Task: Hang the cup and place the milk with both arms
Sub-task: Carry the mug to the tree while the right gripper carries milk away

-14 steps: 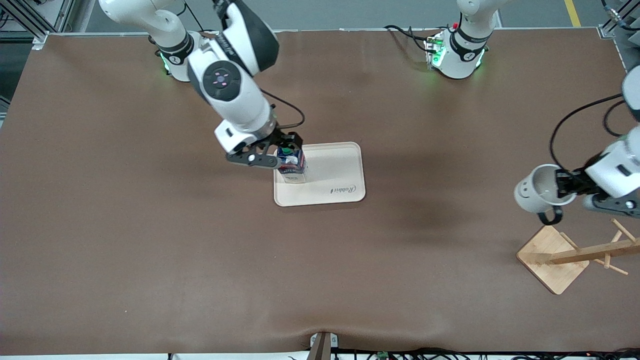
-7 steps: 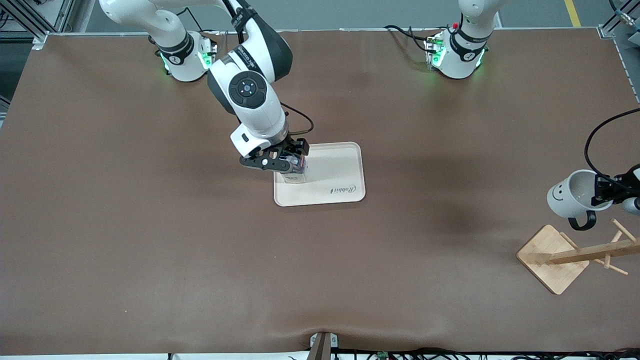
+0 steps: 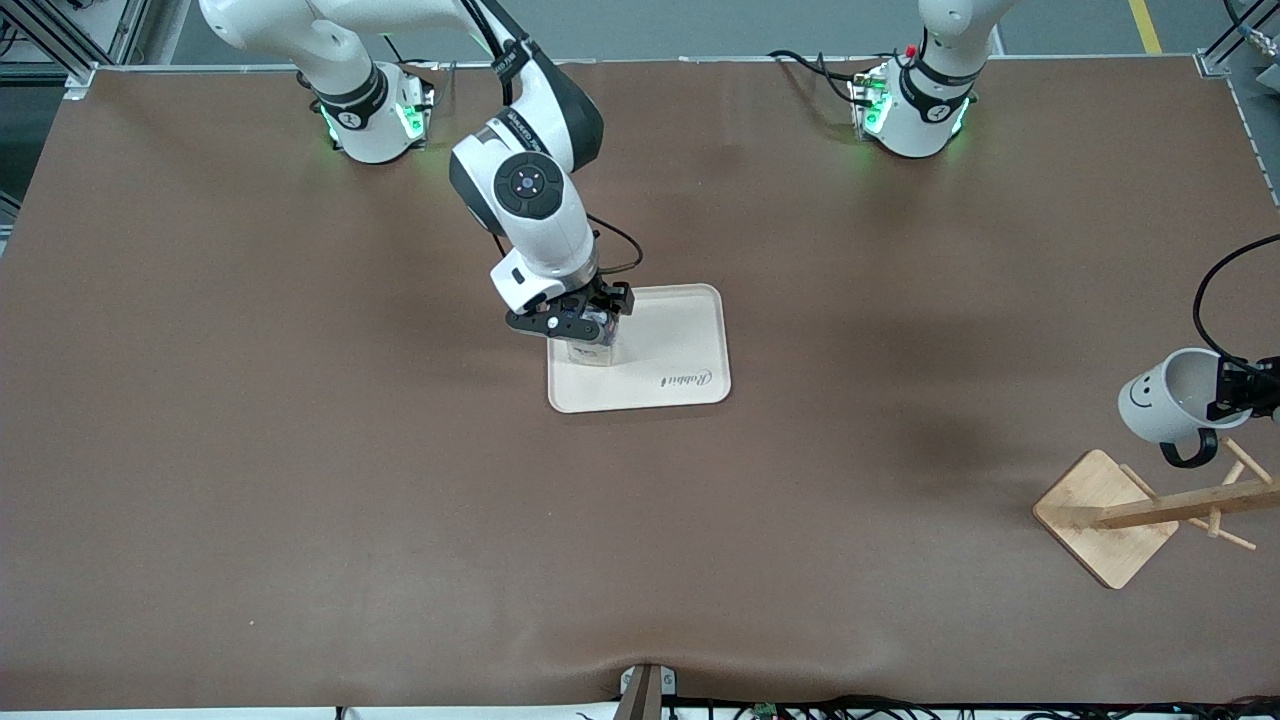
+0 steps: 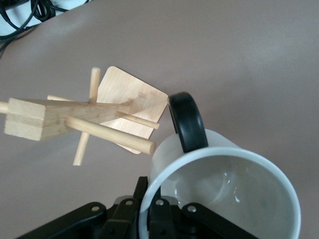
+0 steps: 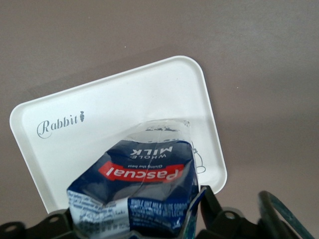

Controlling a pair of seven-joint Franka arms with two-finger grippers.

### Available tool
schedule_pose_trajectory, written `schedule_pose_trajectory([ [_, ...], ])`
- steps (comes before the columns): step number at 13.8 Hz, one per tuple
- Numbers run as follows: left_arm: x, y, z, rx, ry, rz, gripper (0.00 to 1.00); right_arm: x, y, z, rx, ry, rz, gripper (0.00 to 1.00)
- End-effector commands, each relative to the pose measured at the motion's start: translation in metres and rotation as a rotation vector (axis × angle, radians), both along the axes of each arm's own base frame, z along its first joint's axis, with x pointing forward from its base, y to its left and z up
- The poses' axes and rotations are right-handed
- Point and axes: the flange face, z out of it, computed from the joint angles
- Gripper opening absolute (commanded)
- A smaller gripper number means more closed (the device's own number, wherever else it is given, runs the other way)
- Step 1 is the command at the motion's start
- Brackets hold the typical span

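My right gripper [image 3: 585, 325] is closing around the dark-blue milk carton [image 3: 592, 352], which is upright at the end of the white tray [image 3: 672, 335] toward the right arm. The right wrist view shows the carton [image 5: 139, 184] between the jaws of my right gripper [image 5: 134, 219] with its bottom at the tray [image 5: 99, 114]; I cannot tell whether it rests there. My left gripper [image 3: 1245, 395] is shut on the rim of the white smiley cup [image 3: 1165, 400], tilted over the wooden rack [image 3: 1190, 505]. In the left wrist view the cup's black handle [image 4: 187, 122] hangs just past a rack peg [image 4: 112, 134].
The rack's square wooden base [image 3: 1105, 515] stands at the left arm's end of the brown table [image 3: 300, 480], near the front camera. The rack's post and pegs lean out toward the table's edge. Cables trail from the left arm above the cup.
My left gripper has carried the cup toward the rack and turned it so the smiley face shows. My right arm has come down over the tray; the carton stays at the tray's end.
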Motion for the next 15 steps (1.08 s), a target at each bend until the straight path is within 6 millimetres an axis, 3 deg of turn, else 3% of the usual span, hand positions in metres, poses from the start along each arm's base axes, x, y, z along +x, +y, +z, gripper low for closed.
schedule_pose_trajectory([
  [1, 0.002, 0.002, 0.009, -0.014, -0.027, -0.012, 0.0, 0.019, -0.021, 0.025, -0.017, 0.004, -0.029, 0.0],
  [3, -0.001, 0.015, 0.01, -0.019, -0.029, 0.007, 0.0, 0.033, -0.031, 0.061, -0.031, 0.036, -0.008, 0.0],
  [7, -0.005, 0.03, 0.01, -0.016, -0.031, -0.011, 0.0, 0.07, -0.093, 0.111, -0.039, 0.099, -0.006, 0.0],
  [11, -0.007, 0.04, 0.009, -0.014, -0.03, -0.019, 0.0, 0.096, -0.209, 0.131, -0.047, 0.159, 0.043, 0.0],
  [12, -0.008, 0.044, 0.008, -0.014, -0.029, -0.023, 0.0, 0.11, -0.259, 0.134, -0.031, 0.157, 0.029, 0.0],
  [14, -0.008, 0.046, 0.007, -0.013, -0.029, -0.04, 0.0, 0.117, -0.33, 0.123, -0.004, 0.174, 0.079, 0.0],
  [15, -0.008, 0.046, 0.007, -0.013, -0.028, -0.051, 0.0, 0.111, -0.35, 0.116, 0.001, 0.179, 0.062, 0.0],
])
